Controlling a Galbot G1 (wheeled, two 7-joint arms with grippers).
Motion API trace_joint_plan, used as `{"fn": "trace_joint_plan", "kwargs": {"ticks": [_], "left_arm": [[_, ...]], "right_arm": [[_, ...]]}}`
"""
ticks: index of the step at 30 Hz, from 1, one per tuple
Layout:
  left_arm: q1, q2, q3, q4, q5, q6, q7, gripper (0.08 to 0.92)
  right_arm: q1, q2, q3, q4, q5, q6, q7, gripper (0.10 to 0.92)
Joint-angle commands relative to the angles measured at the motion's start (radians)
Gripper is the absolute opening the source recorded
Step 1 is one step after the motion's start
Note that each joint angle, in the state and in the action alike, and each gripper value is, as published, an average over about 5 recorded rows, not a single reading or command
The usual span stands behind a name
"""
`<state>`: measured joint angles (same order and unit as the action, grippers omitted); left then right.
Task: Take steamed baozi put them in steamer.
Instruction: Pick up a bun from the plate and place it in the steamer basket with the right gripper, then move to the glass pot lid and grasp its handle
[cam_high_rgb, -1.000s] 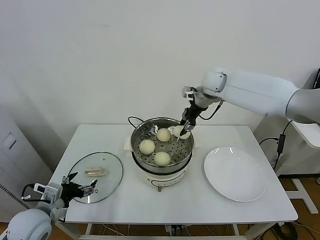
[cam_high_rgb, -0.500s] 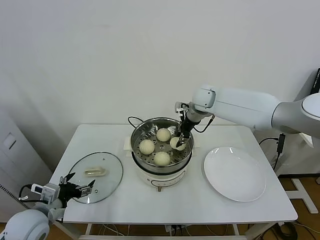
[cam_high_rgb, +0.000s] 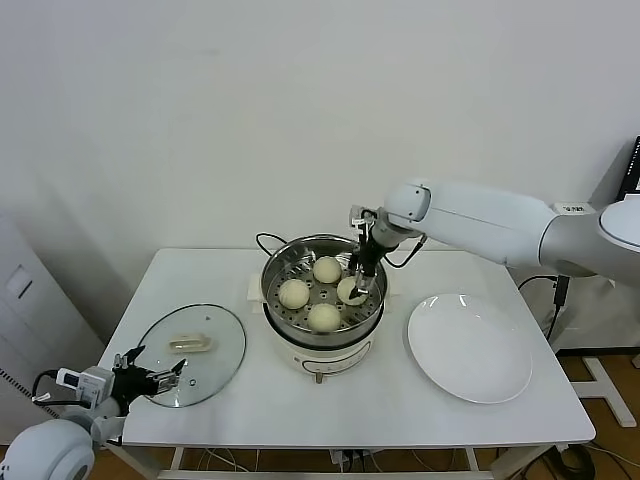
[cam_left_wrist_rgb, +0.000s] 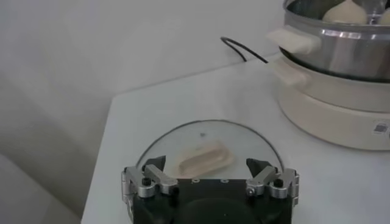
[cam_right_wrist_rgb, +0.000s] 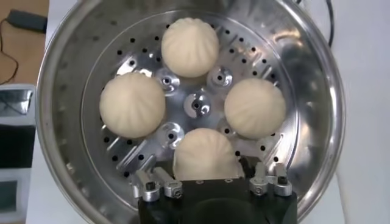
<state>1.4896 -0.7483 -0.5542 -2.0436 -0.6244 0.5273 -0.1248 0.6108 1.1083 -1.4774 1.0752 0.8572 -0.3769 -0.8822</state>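
Right end effector (cam_high_rgb: 357, 287) down inside steamer (cam_high_rgb: 275, 262), fingers opening around fourth baozi (cam_right_wrist_rgb: 205, 155), releasing it in the free quadrant. Left end effector (cam_left_wrist_rgb: 209, 178) open, empty, parked over glass lid (cam_high_rgb: 226, 355) at bench (cam_high_rgb: 400, 400) edge.

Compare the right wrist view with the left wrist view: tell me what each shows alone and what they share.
Only the right wrist view shows the steamer's perforated floor from above with all four steamed baozi on it, and the right gripper opening around the nearest steamed baozi.

Only the left wrist view shows the glass lid lying flat on the table, the open left gripper low over the lid's near edge, and the white cooker base with its black cord.

Both show the steamer with baozi inside.
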Motion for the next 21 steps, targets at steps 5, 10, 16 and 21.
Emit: {"fn": "trace_joint_plan", "kwargs": {"ticks": [5,10,16,21], "left_arm": [[0.01,-0.001,-0.035,0.023,0.007,-0.016,0.008,0.823],[0.001,-0.002,-0.042,0.028,0.028,-0.03,0.021,0.823],[-0.013,-0.001,-0.042,0.045,0.132,-0.053,0.041,0.823],[-0.004,0.005,-0.034,0.068,0.412,-0.117,0.076,0.823]], "right_arm": [[-0.088,-0.385,0.365,0.113,0.189,0.127,0.119,0.822],[-0.4,-0.563,0.684,0.2,0.23,0.27,0.287,0.823],[-0.935,-0.606,1.214,0.292,0.153,0.375,0.469,0.823],[-1.37,-0.484,1.69,0.342,0.033,0.466,0.603,0.823]]}}
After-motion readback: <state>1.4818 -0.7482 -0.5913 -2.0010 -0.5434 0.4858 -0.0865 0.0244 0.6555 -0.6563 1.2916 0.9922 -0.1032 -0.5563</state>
